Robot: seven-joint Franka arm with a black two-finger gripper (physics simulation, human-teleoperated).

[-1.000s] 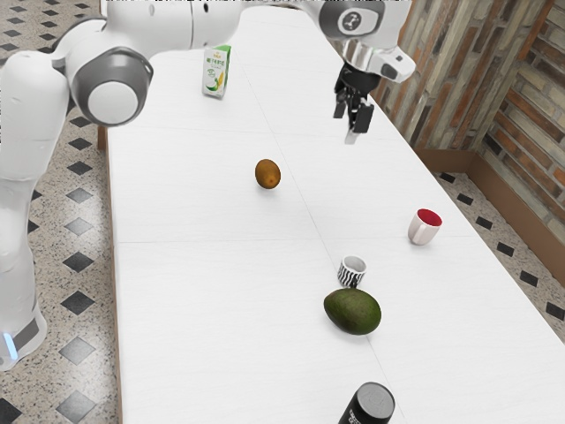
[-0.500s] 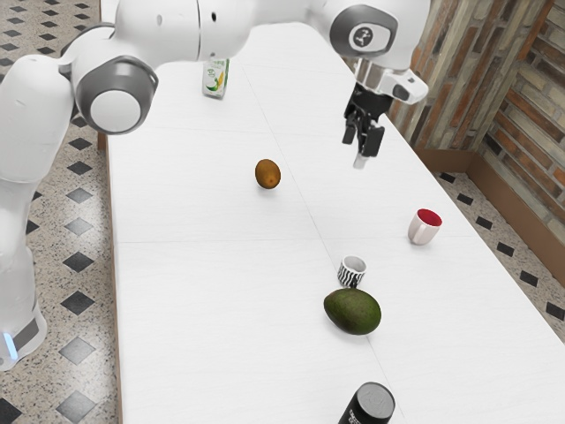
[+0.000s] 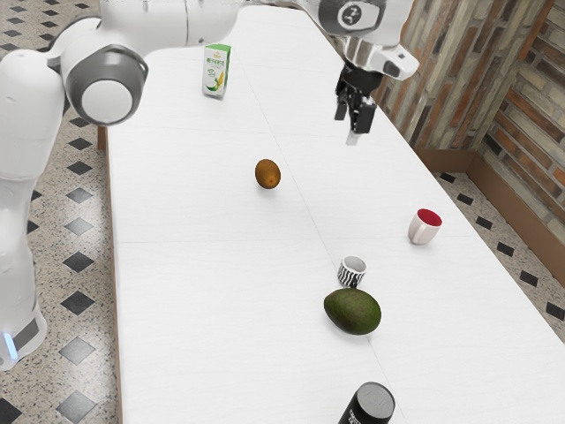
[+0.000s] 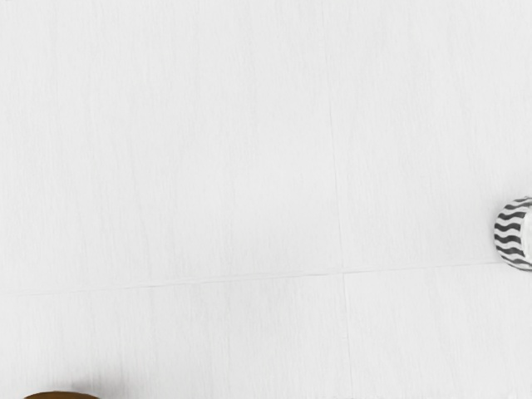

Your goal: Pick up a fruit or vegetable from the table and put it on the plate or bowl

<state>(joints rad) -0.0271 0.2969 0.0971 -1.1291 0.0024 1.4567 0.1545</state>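
Risen, end effector (image 3: pixel 351 124) (jaws apart) above table (image 3: pixel 194 291).

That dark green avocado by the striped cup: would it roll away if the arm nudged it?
It would probably wobble rather than roll far: the avocado is egg-shaped and lies on its side. Its rounded skin offers no flat faces, so it may slip in a loose grip. A push toward the cup could well knock that over, since the two sit close together.
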